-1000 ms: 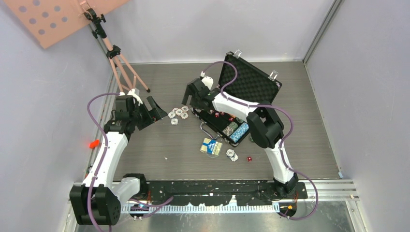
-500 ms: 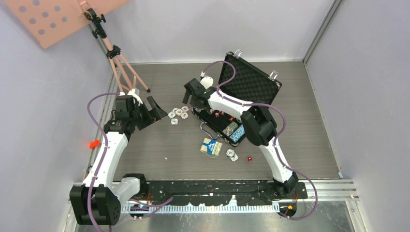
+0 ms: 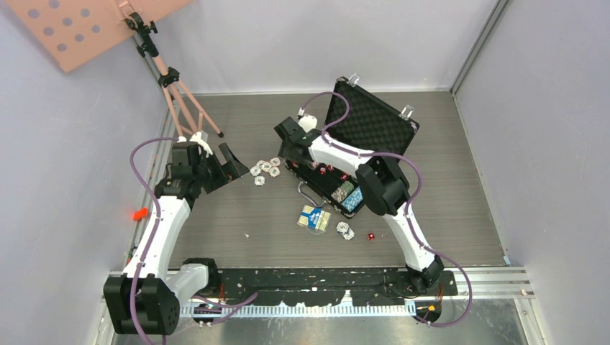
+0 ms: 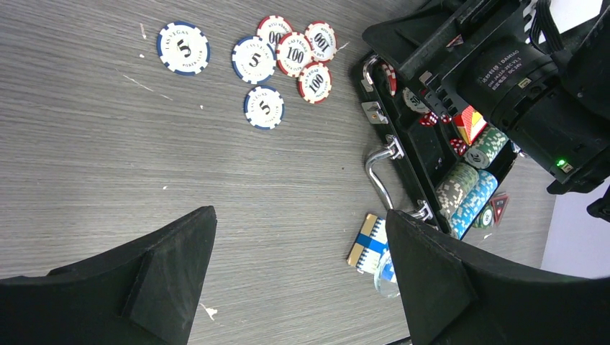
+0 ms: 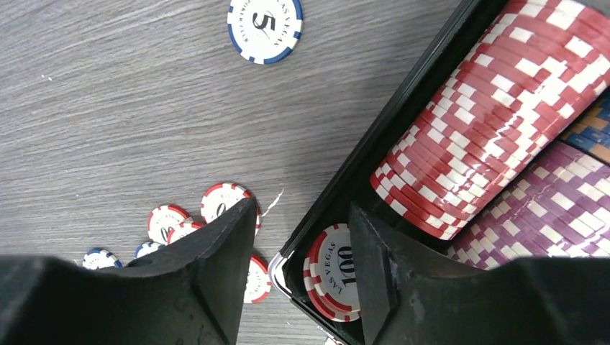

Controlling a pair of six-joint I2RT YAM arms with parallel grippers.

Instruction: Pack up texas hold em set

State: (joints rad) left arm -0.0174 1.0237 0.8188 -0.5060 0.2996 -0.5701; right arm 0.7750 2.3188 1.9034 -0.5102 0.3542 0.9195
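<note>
The black briefcase [image 3: 374,121] lies open at mid table, its tray [image 5: 398,121] holding rows of red chips [image 5: 496,108] and purple chips [image 5: 547,215]. My right gripper [image 5: 303,208] hangs over the tray's left corner, open. One finger is outside the wall and the other is inside, beside two stacked red "100" chips [image 5: 334,269]. Several loose chips [image 3: 265,169] lie left of the case. The blue deck [image 3: 315,218] and a red die [image 3: 371,236] lie in front of it. My left gripper [image 4: 301,215] stands wide open and empty above bare table, left of the loose chips [image 4: 288,54].
A pink tripod [image 3: 180,93] stands at the back left beside the wall. Two more chips [image 3: 345,231] lie near the die. A lone blue "5" chip [image 5: 265,25] sits apart from the cluster. The case's handle [image 4: 381,169] sticks out toward the deck [image 4: 367,241].
My right gripper has slid a little left to the case's left corner and its jaws have narrowed. The left arm has stayed still.
</note>
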